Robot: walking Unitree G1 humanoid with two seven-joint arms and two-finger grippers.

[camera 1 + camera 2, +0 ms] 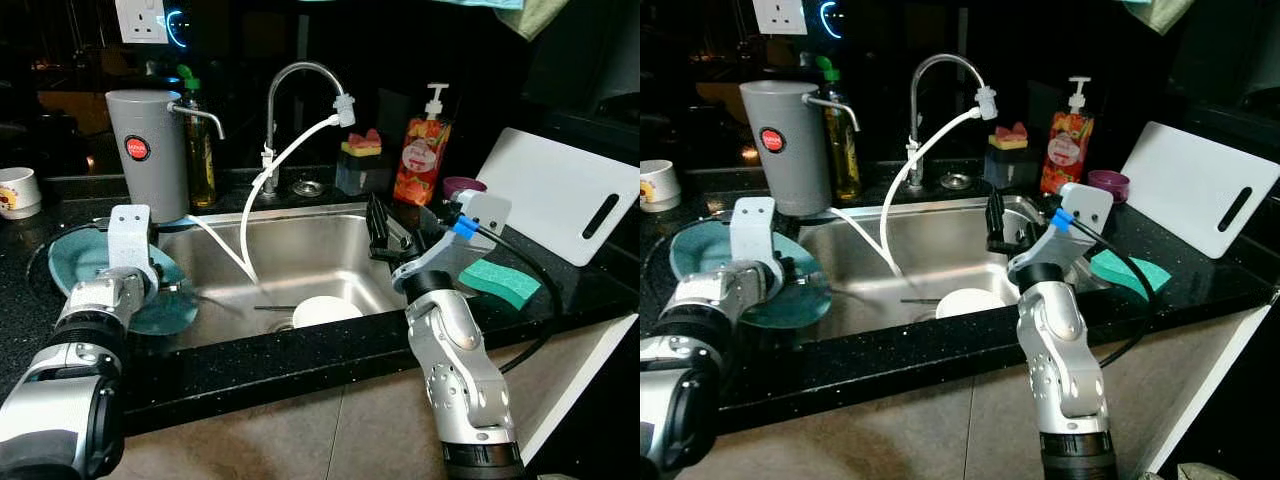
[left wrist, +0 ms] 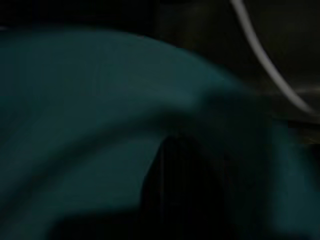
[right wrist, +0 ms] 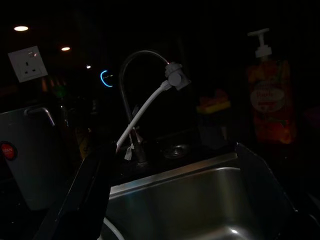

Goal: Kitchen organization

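My left gripper point(image 1: 165, 288) is clamped shut on the rim of the teal plate point(image 1: 75, 258), which sits at the sink's point(image 1: 300, 255) left edge. My right gripper point(image 1: 382, 235) hovers over the basin's right side, fingers spread wide, holding nothing. A white bowl point(image 1: 325, 311) lies below it, by the drain.

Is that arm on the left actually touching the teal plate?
Touching: the left eye view shows the left gripper at the teal plate; its wrist view shows teal pressed against a finger.

black speckled counter point(image 1: 300, 355) carries a green sponge point(image 1: 500, 281), white cutting board point(image 1: 560, 195) (leaning), cup point(image 1: 18, 191)
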